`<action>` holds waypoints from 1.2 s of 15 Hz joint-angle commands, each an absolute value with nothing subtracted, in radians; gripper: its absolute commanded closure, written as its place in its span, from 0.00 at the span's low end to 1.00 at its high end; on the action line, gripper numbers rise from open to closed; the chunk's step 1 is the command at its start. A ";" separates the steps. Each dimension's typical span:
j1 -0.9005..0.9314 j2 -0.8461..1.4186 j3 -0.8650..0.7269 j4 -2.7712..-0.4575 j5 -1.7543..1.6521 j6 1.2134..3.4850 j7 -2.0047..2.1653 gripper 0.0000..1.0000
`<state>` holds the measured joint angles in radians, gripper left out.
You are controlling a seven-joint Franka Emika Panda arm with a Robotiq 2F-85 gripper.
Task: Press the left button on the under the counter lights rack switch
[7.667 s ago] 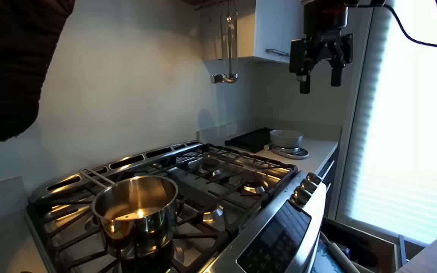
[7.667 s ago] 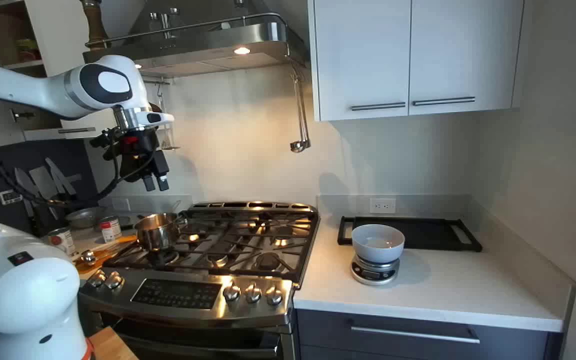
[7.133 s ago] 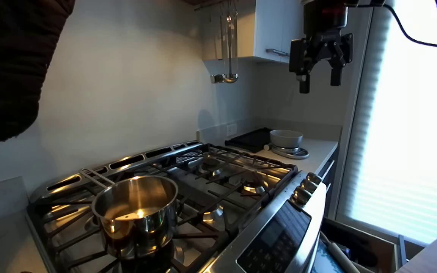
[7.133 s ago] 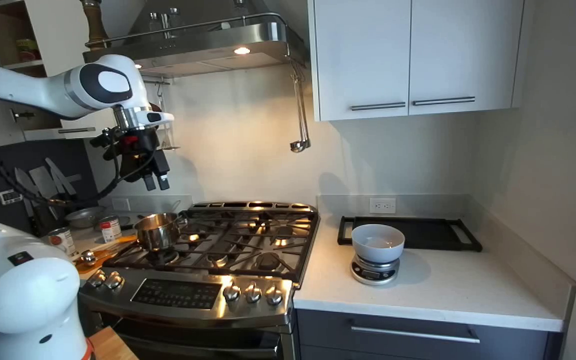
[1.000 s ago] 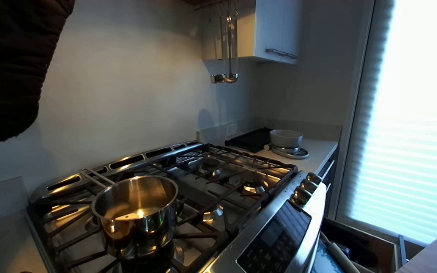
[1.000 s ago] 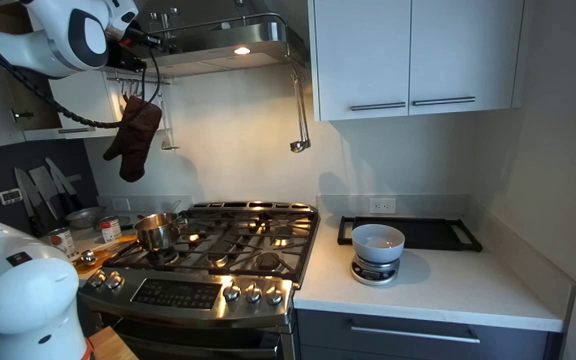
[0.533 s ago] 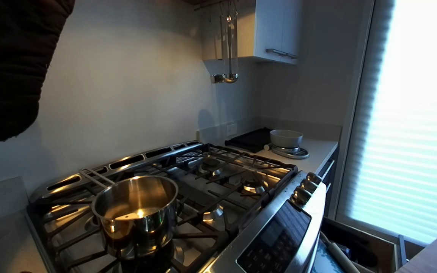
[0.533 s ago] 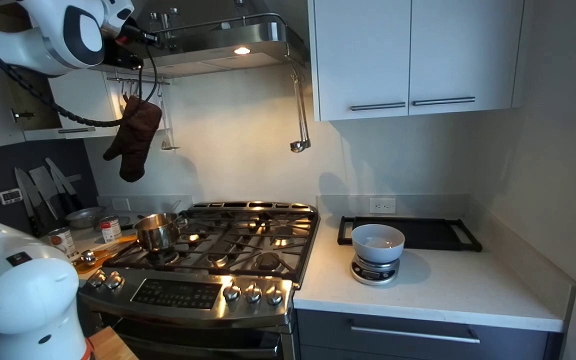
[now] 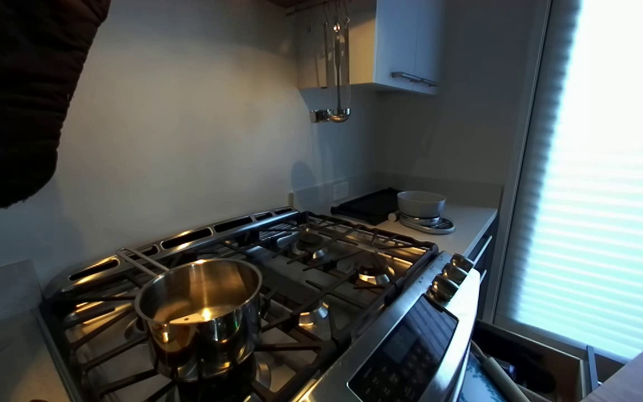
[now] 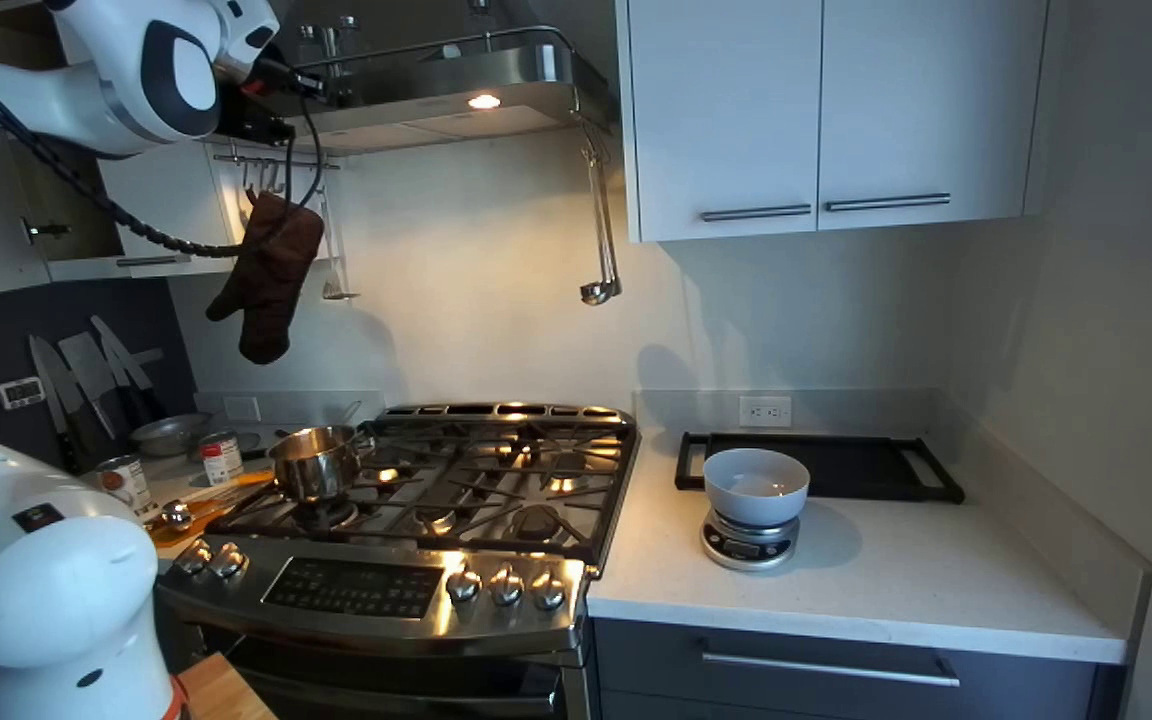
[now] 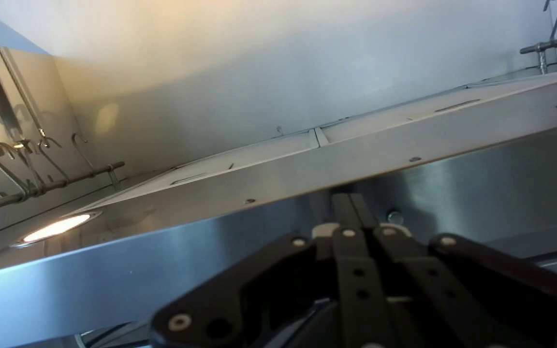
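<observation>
In the wrist view my gripper (image 11: 349, 198) is shut, its fingers together with nothing between them. The fingertips point at the steel front panel (image 11: 162, 251) of the range hood, just under its lower edge as pictured; whether they touch it I cannot tell. A small round silver button (image 11: 395, 217) sits on that panel, right beside the fingers in the picture and apart from them. Any button behind the fingers is hidden. In an exterior view the white arm (image 10: 166, 80) reaches to the left part of the hood (image 10: 456, 75); the gripper's fingers are hidden there.
A lamp (image 11: 56, 229) glows under the hood. A brown oven mitt (image 10: 266, 290) hangs below the wrist, with a loose cable (image 10: 314, 150) draped before it. Utensils (image 10: 601, 230) hang at the hood's far end. A pot (image 10: 316, 465) stands on the stove.
Several seconds ago the gripper hung open, pointing down over the stove; now it is raised to the hood and shut. Over the last half second the arm has shifted slightly right.
</observation>
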<state>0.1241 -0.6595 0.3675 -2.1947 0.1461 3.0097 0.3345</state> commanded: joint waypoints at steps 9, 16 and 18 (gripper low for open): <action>0.129 -0.605 0.374 -2.137 0.158 3.045 0.341 1.00; 0.078 -0.573 0.426 -2.139 0.152 3.088 0.378 1.00; 0.052 -0.571 0.453 -2.156 0.154 3.119 0.401 1.00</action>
